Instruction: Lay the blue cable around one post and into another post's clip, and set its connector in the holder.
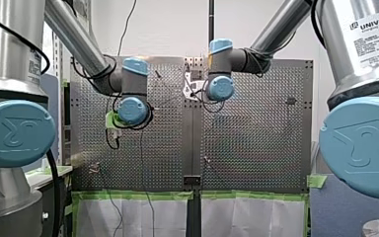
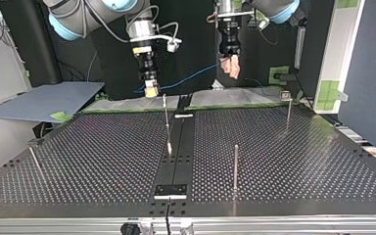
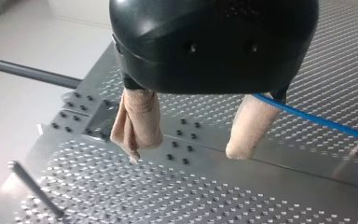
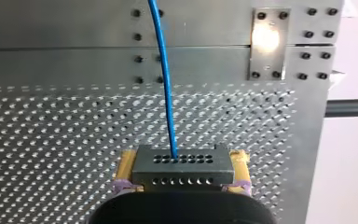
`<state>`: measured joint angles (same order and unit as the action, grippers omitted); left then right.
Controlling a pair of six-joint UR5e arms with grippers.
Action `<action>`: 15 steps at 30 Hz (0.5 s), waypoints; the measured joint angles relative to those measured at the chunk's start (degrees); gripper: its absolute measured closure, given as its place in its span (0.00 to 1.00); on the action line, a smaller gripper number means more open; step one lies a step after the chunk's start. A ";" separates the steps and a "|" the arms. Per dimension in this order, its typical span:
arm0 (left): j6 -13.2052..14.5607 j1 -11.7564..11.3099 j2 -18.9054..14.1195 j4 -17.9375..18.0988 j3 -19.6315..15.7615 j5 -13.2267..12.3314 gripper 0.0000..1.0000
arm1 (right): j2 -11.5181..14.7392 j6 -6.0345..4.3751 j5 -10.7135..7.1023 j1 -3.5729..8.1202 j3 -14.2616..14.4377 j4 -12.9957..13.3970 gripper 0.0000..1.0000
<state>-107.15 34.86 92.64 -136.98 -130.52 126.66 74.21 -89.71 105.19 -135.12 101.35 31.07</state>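
The connector (image 4: 182,161), a small grey block with rows of holes, is pinched between the yellow pads of my right end effector (image 4: 182,173). The blue cable (image 4: 165,84) leaves the face turned away from that end effector and runs straight ahead of it, above the counter (image 2: 284,161). In the top view the connector is seen at about 11 o'clock from the counter's middle. From there the cable is carried through the air toward 2 o'clock, to my left end effector (image 3: 186,150). There the beige-padded fingers (image 3: 137,121) are spread apart. The cable comes out just beside one of them, and whether it touches the pad cannot be told.

The cable is judged to be light, thin and limp, so it is expected to sag and to slip through a loose hold. The connector is rigid and is best held by its flat sides. For the routing, the cable is best taken near the connector, so that the free length is short when it is led around a post (image 2: 235,166), at about 4 o'clock. A hard pull at the joint with the connector is to be avoided.
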 joint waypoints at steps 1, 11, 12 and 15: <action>-0.02 -0.57 -0.62 -0.60 0.44 -0.48 0.00 | 0.08 0.08 -0.02 0.02 -0.65 -0.64 0.94; -0.80 -5.16 -5.29 -5.29 3.15 -4.53 0.00 | 0.28 1.08 -0.05 0.21 -5.86 -5.85 0.94; -1.00 -5.56 -5.69 -5.68 3.46 -4.70 0.00 | 0.29 1.14 -0.05 0.24 -6.28 -6.27 0.94; -1.38 -6.84 -7.00 -6.99 4.61 -4.97 0.00 | 0.29 1.36 -0.05 0.33 -7.68 -7.67 0.94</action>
<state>-108.52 28.03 85.64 -143.97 -125.91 121.69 74.50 -88.35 105.13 -134.80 93.67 23.40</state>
